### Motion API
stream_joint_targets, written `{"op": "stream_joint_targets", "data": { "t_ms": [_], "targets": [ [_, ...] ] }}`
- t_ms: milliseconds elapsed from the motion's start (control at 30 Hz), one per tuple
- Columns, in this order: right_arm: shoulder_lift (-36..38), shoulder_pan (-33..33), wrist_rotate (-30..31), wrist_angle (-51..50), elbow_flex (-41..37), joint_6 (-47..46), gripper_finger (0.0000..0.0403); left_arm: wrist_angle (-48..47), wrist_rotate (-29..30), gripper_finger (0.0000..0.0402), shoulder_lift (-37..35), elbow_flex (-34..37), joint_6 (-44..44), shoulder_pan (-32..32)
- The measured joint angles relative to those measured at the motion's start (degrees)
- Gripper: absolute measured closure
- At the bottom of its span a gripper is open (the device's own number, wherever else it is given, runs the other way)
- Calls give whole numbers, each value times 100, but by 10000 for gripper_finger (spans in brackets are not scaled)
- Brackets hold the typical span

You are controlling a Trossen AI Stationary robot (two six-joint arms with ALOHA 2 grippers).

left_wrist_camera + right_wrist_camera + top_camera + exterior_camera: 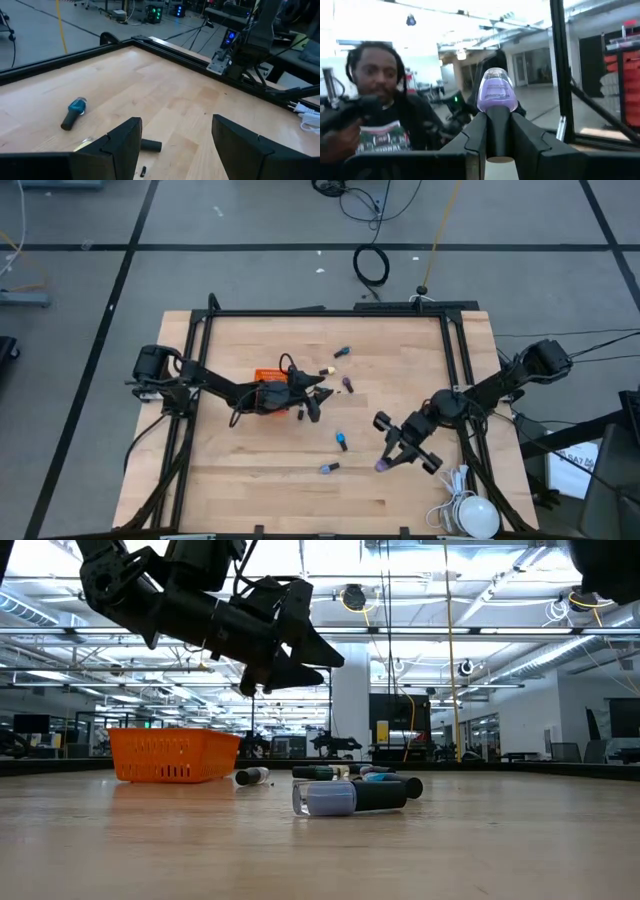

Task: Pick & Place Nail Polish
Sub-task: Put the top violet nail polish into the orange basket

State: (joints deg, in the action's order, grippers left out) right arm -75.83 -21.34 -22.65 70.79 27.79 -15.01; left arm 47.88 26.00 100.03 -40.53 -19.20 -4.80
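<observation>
The right gripper [495, 137] is clamped on a tiny purple nail polish bottle [495, 90] by its dark cap, held up off the wooden table [250, 470] near the right side. The left gripper [318, 392] hangs with fingers spread, holding nothing, beside the orange mesh basket [268, 375]. Other little bottles lie scattered mid-table, like a blue one [341, 441].

The basket [268, 376] sits left of centre on the worktop [260, 470], under the left arm. Several bottles [341, 441] lie scattered right of it, between both arms.
</observation>
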Motion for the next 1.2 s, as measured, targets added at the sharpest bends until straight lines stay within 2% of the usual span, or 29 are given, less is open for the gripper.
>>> {"op": "stream_joint_targets", "data": {
  "t_ms": [133,267,400,533,633,733,800,1033,1200],
  "targets": [
    [-2,80,480,-968,0,326,352,60,-22,165,0,4,-91,-4],
    [-4,182,1688,-2364,-2,921,352,303,-43,165,0,4,-196,-1],
    [-4,192,3157,-3582,-2,1768,352,332,-43,165,0,4,-261,17],
    [-4,148,4382,-4206,-4,2561,352,333,-95,165,0,4,-1367,82],
    [-4,70,5162,-4359,-4,3000,352,336,-554,165,0,4,-2211,205],
    [-4,-12,5817,-4359,-4,3313,352,327,-921,165,0,-8,-2503,285],
    [-4,-44,6035,-4362,-4,3440,352,326,-1022,165,0,-51,-2506,291],
    [-4,-52,6147,-4201,-4,3609,352,139,-1768,165,77,-437,-2415,108],
    [-2,-59,6333,-4175,-4,3697,352,-168,-1851,165,406,-862,-2310,55]
  ]
}}
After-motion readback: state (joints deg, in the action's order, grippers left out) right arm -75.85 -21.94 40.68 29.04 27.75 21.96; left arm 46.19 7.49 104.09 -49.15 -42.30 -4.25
